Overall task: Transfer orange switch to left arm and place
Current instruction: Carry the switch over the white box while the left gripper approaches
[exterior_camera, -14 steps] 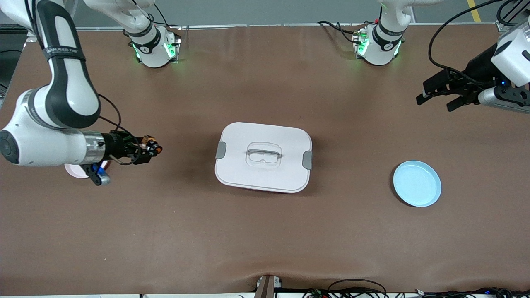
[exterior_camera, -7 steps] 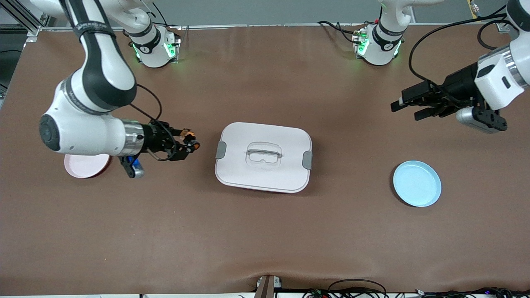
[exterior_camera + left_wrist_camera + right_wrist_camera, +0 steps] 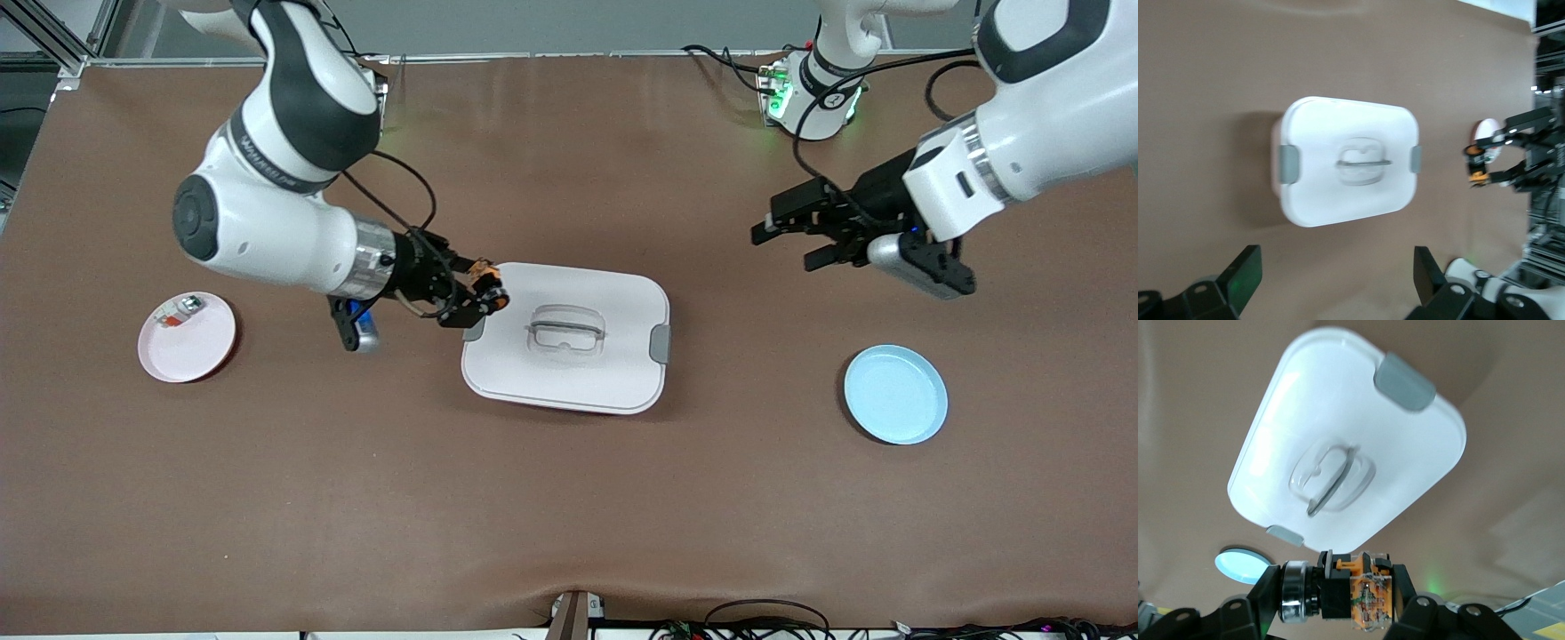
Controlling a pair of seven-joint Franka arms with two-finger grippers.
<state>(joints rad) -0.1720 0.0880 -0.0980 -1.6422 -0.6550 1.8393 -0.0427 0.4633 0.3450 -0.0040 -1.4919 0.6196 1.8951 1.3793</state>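
Front view | we list: box [image 3: 565, 338] mid-table, lid on | right gripper [image 3: 487, 298] over the box's edge toward the right arm's end, jaws clamped on the orange switch [image 3: 484, 269] | left gripper [image 3: 787, 240] in the air toward the left arm's end from the box, jaws wide, holding nothing.
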